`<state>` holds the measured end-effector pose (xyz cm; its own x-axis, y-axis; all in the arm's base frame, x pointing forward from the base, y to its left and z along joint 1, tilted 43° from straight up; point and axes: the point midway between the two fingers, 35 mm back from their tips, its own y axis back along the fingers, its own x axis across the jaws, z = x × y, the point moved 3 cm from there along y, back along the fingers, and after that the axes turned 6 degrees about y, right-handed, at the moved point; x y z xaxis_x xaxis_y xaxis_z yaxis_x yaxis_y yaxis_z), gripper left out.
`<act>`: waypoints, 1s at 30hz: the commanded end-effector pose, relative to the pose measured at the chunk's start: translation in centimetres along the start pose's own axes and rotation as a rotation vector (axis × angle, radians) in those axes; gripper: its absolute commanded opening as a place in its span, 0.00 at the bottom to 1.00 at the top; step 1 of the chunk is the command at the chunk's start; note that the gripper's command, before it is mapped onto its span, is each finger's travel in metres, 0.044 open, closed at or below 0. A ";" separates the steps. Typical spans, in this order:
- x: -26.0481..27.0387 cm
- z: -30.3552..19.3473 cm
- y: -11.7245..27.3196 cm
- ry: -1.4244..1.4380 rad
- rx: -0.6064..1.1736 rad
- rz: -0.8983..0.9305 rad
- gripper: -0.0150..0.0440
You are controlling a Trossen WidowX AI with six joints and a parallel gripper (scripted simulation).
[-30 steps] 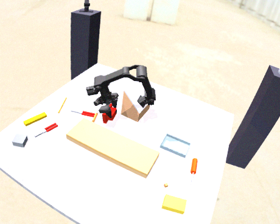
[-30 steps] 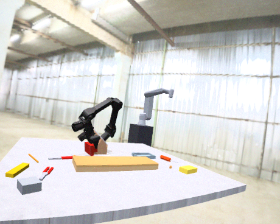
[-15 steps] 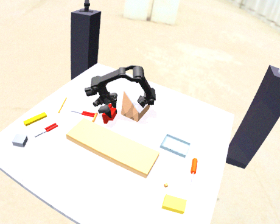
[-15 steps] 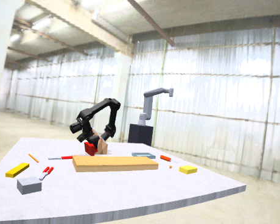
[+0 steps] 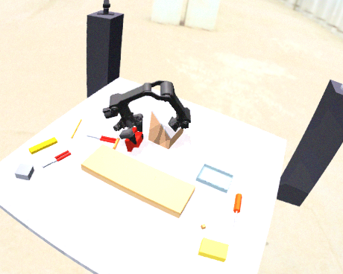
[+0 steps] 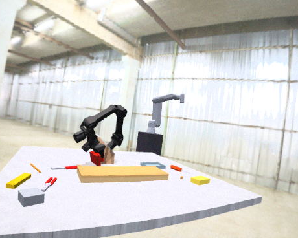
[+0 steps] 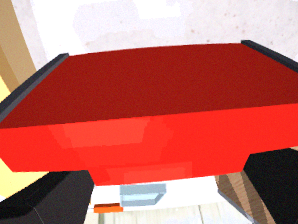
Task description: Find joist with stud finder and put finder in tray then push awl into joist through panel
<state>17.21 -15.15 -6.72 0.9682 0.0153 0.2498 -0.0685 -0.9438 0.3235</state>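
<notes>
Had the gripper (image 5: 133, 138) (image 6: 98, 154) (image 7: 166, 147) spread wide but clamped on the red stud finder (image 5: 137, 141) (image 6: 95, 158) (image 7: 150, 90), one finger on each side. Held it between the long wooden floor panel (image 5: 137, 180) (image 6: 123, 174) and the arm's base end, just beside the brown wedge-shaped block (image 5: 160, 135) (image 6: 109, 155). Couldn't tell if it touched the table (image 5: 138, 238) (image 6: 152, 207). Spotted the light-blue tray (image 5: 216, 167) (image 6: 152, 165) (image 7: 135, 190) apart from the panel, toward the table's right edge in the top view. Saw the orange-handled tool (image 5: 238, 202) (image 6: 176, 167) (image 7: 108, 208) lying nearer that edge, probably the awl tbh. Also noticed a yellow block (image 5: 213, 249) (image 6: 200, 180) near the same edge, and a gray block (image 5: 24, 171) (image 6: 31, 196) over by the left corner.
</notes>
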 end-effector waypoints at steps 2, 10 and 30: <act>1.0 -1.9 -0.3 0.007 0.024 0.008 0.25; 1.7 -3.2 -0.6 0.013 0.040 0.012 0.25; 1.6 -1.1 -3.6 0.014 0.037 0.005 0.30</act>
<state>18.74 -11.40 -6.39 0.9628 0.0251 0.2689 -0.0564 -0.9550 0.2910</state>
